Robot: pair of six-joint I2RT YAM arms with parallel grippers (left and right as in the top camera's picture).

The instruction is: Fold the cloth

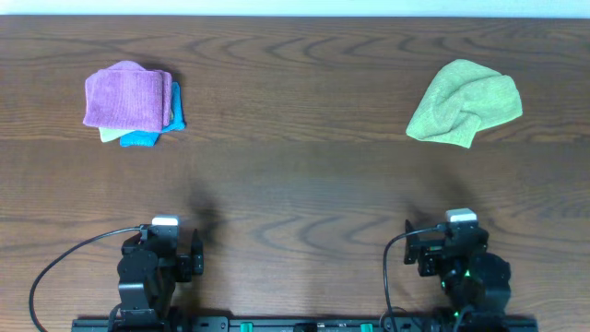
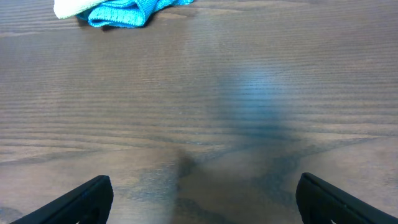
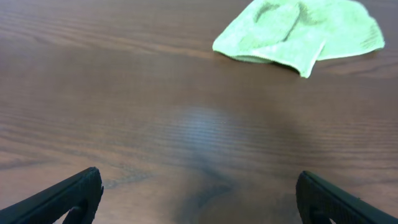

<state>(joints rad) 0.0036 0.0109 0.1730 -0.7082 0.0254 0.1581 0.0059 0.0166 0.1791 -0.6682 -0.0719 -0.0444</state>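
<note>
The violet-purple cloth with a white tag does not show in any view. A folded, pinkish purple cloth [image 1: 127,97] with no visible tag tops a small pile at the back left. My left gripper [image 2: 204,182] is open and empty over bare wood at the front left; it also shows in the overhead view [image 1: 164,242]. My right gripper [image 3: 198,175] is open and empty at the front right; it also shows in the overhead view [image 1: 459,236]. Both are far from any cloth.
A crumpled lime-green cloth [image 1: 464,103] lies at the back right, also in the right wrist view [image 3: 298,28]. Under the purple cloth lie a blue cloth [image 1: 147,136] and a pale one [image 1: 111,135]; their edges show in the left wrist view [image 2: 121,14]. The table [image 1: 304,184] is dark wood.
</note>
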